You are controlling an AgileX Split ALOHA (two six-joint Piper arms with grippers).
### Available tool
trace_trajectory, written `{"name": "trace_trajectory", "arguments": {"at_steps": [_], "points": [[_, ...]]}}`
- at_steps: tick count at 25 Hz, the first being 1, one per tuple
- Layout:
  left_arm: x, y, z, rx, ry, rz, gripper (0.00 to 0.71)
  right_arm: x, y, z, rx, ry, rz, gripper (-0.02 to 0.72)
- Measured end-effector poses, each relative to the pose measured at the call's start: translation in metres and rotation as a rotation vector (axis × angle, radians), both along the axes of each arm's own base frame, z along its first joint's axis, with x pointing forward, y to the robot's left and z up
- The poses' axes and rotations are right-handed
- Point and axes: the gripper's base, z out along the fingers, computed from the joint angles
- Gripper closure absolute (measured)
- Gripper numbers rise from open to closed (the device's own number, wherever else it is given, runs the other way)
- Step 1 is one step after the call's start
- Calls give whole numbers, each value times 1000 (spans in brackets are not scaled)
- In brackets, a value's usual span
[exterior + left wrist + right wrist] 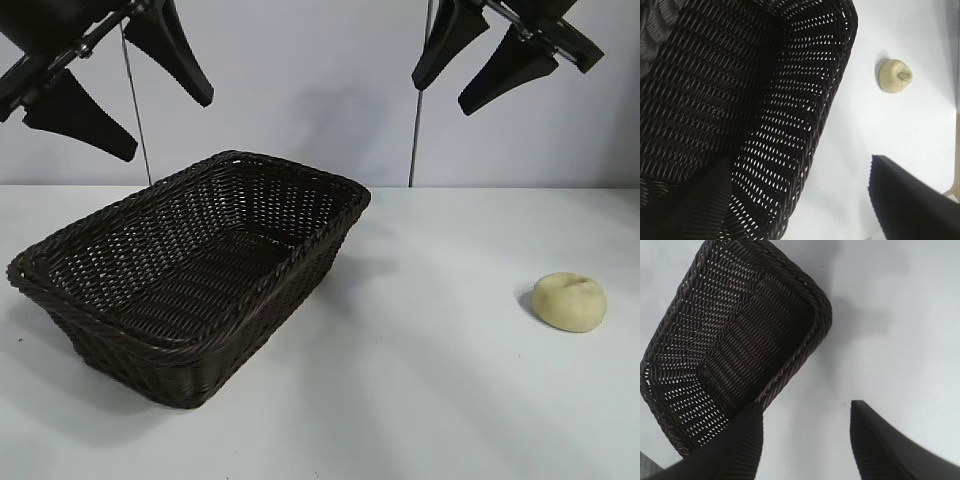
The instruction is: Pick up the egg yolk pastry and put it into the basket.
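Hovering high over the white worktop (420,400), both tools were spread and held nothing. Left tool (170,125) hung above the far left end of the basket (190,270); right tool (440,95) hung up at the right, over bare worktop beyond the basket's far corner. Egg yolk pastry (569,301) sat on the worktop well right of the basket (dimple on top, seen from the left wrist). Basket interior held nothing; neither tool touched basket or pastry.
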Motion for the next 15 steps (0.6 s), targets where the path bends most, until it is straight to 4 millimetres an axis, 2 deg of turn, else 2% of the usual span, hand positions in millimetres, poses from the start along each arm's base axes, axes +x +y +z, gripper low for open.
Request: {"name": "trace_trajectory", "arguments": {"at_steps": [15], "points": [[1, 0, 0, -1, -13, 10, 158, 0, 0, 0, 0, 0, -1, 315]]}}
